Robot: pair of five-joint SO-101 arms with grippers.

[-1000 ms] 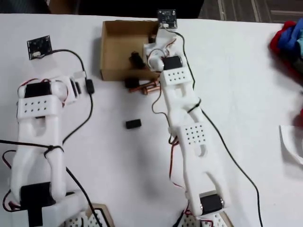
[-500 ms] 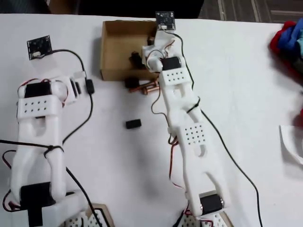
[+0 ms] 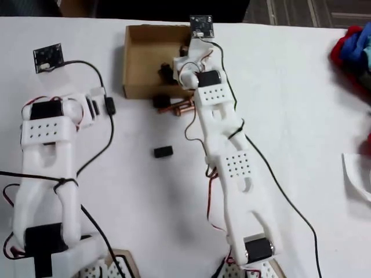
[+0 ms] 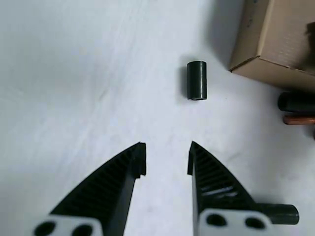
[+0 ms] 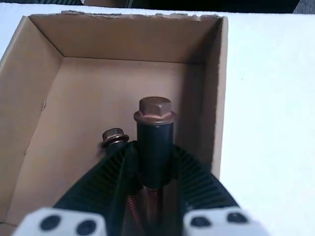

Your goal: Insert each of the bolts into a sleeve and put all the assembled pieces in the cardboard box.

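Whereas the right arm stretches toward 12 o'clock, the left gripper [image 4: 166,157] sits at about 9 o'clock on the table [image 3: 301,116], jaws parted to a moderate gap and holding nothing. A black sleeve [image 4: 197,80] lies on its side just beyond the fingertips, near a corner of the cardboard box [image 4: 275,44]. The gripper appears lined up on this sleeve, probably as the next part to collect. At the table's centre lies a lone sleeve [image 3: 163,152]. A cluster of loose bolts and sleeves [image 3: 175,106] rests at 6 o'clock of the box, just beside its near wall, within easy reach of either arm.

The box stands at 12 o'clock. Over its interior, near the 3 o'clock wall, the right gripper [image 5: 155,157] is closed around an assembled piece [image 5: 155,132]: a copper bolt seated in a black sleeve, hexagonal head projecting beyond the fingertips. Clamping the sleeve, not the bolt, likely keeps the pair together. Another assembled piece [image 5: 114,136] lies on the box floor just beside the gripper. This position suggests that a release here would set the held piece next to it.
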